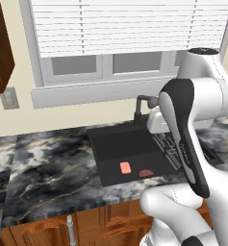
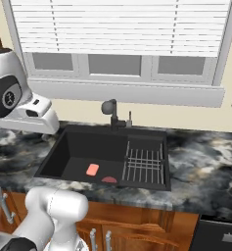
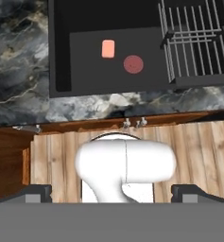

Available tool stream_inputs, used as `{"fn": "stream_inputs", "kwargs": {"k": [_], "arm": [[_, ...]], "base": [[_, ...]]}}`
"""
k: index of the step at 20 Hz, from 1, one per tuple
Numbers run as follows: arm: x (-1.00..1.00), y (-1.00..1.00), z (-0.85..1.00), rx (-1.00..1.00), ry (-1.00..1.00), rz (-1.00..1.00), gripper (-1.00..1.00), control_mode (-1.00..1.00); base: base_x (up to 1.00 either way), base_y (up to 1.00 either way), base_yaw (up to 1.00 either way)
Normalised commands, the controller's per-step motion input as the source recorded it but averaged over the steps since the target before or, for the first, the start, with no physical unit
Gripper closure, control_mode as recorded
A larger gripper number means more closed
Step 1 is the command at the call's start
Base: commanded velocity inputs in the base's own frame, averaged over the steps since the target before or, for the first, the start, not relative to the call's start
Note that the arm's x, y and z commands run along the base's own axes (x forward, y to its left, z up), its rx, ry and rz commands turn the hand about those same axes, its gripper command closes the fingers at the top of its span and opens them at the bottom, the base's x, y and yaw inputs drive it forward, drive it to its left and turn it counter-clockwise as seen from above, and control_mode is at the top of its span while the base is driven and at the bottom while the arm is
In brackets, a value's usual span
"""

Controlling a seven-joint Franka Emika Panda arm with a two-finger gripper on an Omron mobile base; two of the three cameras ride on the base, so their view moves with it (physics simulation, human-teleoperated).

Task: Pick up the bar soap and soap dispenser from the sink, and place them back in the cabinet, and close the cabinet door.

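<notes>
Down on the floor of the sink (image 2: 73, 147) lies the bar soap (image 2: 92, 169), a small flat salmon-pink piece with rounded corners, flat on the black bottom near the front wall. Just beside it, apart from it, sits a darker red piece (image 2: 109, 180) that reads half-round from the base views and round from above. On the sink's right side a wire rack (image 2: 144, 164) fills a separate section, with nothing on it. At the back rim stands the black faucet (image 2: 111, 112). Dark marbled worktop (image 2: 205, 162) surrounds the basin. From high above, the hand (image 3: 111, 194) looks down on the soap, its fingers spread wide and holding nothing.
</notes>
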Motion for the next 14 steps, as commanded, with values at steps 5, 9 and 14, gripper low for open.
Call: {"fn": "stream_inputs", "kwargs": {"k": [5,9,14], "arm": [[0.30,0.00,-0.23,0.00,0.00,0.00,-1.00,-1.00],[0.29,0.00,-0.27,0.02,0.00,0.00,-1.00,-1.00],[0.28,0.00,-0.29,0.01,0.00,0.00,-1.00,-1.00]], "base": [[0.00,0.00,0.00],[0.00,0.00,0.00],[0.00,0.00,0.00]]}}
